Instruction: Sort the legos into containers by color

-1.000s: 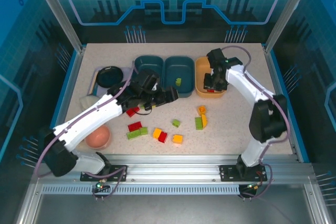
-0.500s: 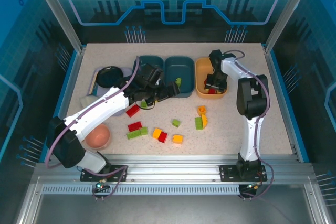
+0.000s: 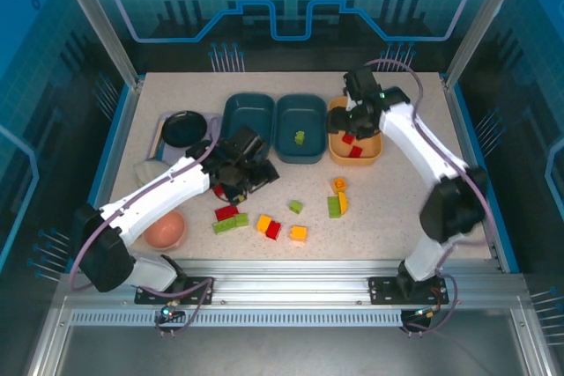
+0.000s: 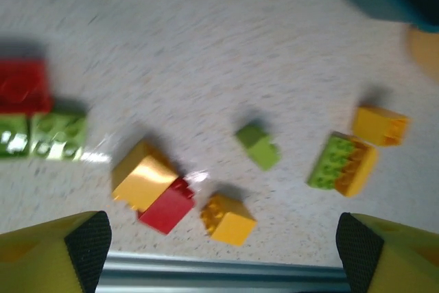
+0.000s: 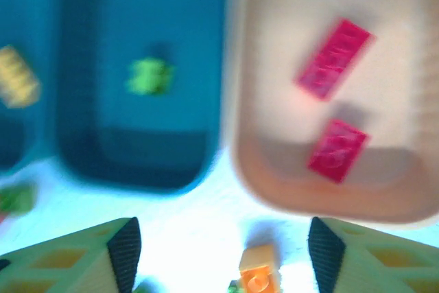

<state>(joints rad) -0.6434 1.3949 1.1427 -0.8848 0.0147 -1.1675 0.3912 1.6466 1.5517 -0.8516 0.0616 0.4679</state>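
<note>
1. Top external view: your left claw (image 3: 253,177) hangs low over the table (image 3: 397,200), at the near edge of the left teal tray (image 3: 247,116).
2. Left wrist view: that claw is released. Its fingertips (image 4: 86,238) stand wide apart with nothing between them.
3. The loose bricks (image 3: 263,223) lie scattered on the table in front of the trays, in red, orange and green. A green and a yellow one sit joined side by side, and several of the rest also touch.
4. Your right claw (image 3: 354,125) is over the far half of the orange tray (image 3: 337,149).
5. Right wrist view: the picture is blurred, but the right claw is plainly released, with its jaws parted and empty.
6. Two red bricks (image 3: 355,151) lie inside the orange tray, close together and clear of the claw.
7. One green brick (image 3: 300,137) lies in the middle teal tray (image 3: 304,112).
8. One yellow brick (image 5: 19,85) lies in the left teal tray.
9. A single orange brick (image 5: 259,269) rests on the table just in front of the orange tray.
</note>
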